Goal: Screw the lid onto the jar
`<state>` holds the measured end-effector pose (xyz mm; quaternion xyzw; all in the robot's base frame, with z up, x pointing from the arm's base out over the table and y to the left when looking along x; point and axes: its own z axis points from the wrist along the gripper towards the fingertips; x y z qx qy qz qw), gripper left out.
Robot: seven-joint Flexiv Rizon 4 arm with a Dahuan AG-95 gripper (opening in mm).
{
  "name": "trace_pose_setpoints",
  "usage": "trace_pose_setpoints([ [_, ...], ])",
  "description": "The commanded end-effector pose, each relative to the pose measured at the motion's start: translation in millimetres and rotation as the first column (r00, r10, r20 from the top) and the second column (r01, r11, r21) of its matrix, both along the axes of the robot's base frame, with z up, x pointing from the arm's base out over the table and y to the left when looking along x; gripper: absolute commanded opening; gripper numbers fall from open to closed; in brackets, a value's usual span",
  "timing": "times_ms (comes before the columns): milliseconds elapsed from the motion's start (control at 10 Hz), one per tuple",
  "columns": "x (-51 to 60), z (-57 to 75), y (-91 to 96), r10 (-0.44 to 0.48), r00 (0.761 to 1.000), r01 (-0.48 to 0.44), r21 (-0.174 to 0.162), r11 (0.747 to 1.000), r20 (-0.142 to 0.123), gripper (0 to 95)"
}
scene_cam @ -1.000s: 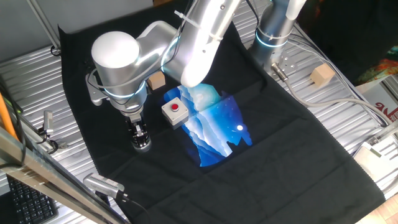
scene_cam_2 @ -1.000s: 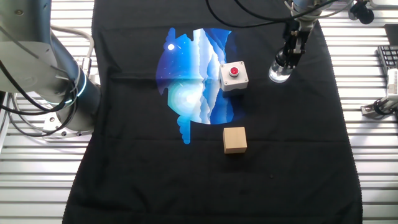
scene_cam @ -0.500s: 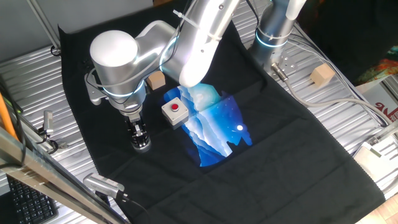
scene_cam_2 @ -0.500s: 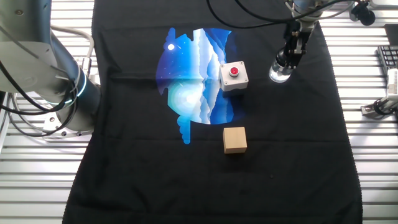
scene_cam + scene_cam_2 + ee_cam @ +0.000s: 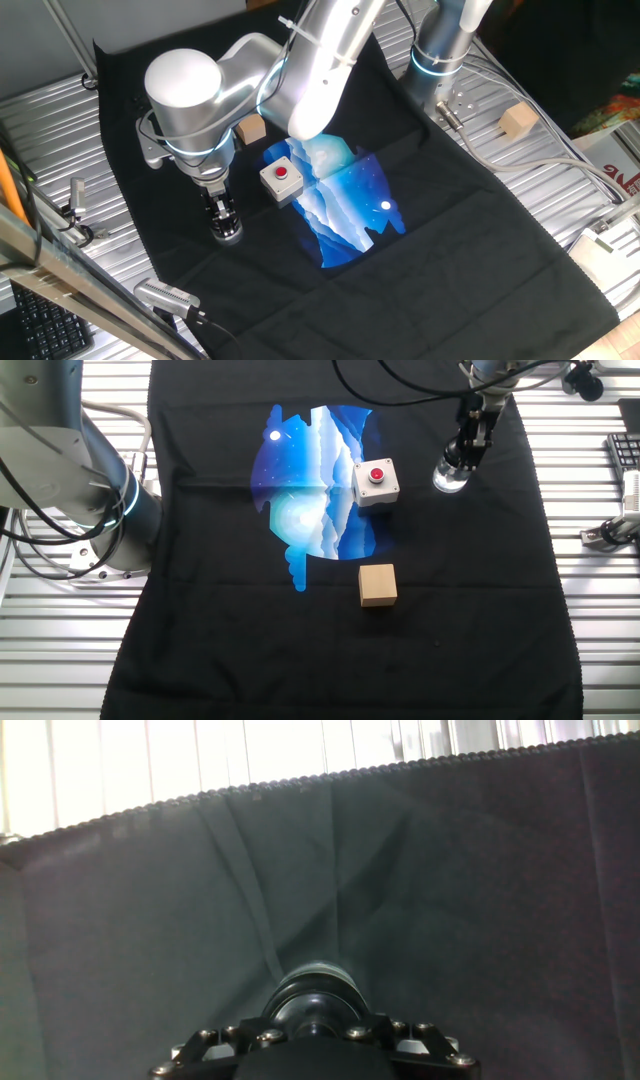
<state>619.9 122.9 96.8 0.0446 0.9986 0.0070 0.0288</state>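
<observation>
The gripper (image 5: 224, 217) points straight down over the jar (image 5: 229, 233), its black fingers (image 5: 466, 445) closed around the top of it, where the lid (image 5: 318, 982) sits. In the hand view the lid shows as a dark round cap right under the finger mount, with the clear rim of the jar just visible around it. Whether the lid is fully seated on the thread cannot be told.

The jar stands upright on the black cloth (image 5: 470, 230), near the cloth's edge. In the other fixed view, the white box with a red button (image 5: 375, 482) lies at about 9 o'clock from the jar, close by but not touching. Beyond the box, further toward 9 o'clock, is the blue and white picture (image 5: 310, 470) printed on the cloth. A tan wooden cube (image 5: 378, 584) rests at roughly 7 o'clock from the jar, well apart from it. A second wooden cube (image 5: 518, 121) sits off the cloth on the ribbed metal table (image 5: 560, 170).
</observation>
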Motion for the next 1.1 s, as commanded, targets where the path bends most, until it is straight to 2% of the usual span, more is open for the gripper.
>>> trace_pose_setpoints([
  [100,0.2,0.5,0.0,0.003,1.0,-0.003,-0.002,1.0,0.0,0.0],
  [600,-0.1,0.6,0.1,0.029,1.0,-0.029,-0.007,1.0,0.001,0.0],
  [800,-0.2,0.5,0.0,0.05,0.999,-0.05,-0.008,0.999,0.003,38.0],
  [900,-0.2,0.5,-0.1,0.065,0.998,-0.065,-0.002,0.998,0.004,38.0],
  [1000,-0.3,0.4,-0.3,0.072,0.997,-0.072,0.007,0.997,0.011,57.0],
  [1100,-0.2,0.2,-0.4,0.08,0.997,-0.08,0.004,0.997,0.013,57.0],
])
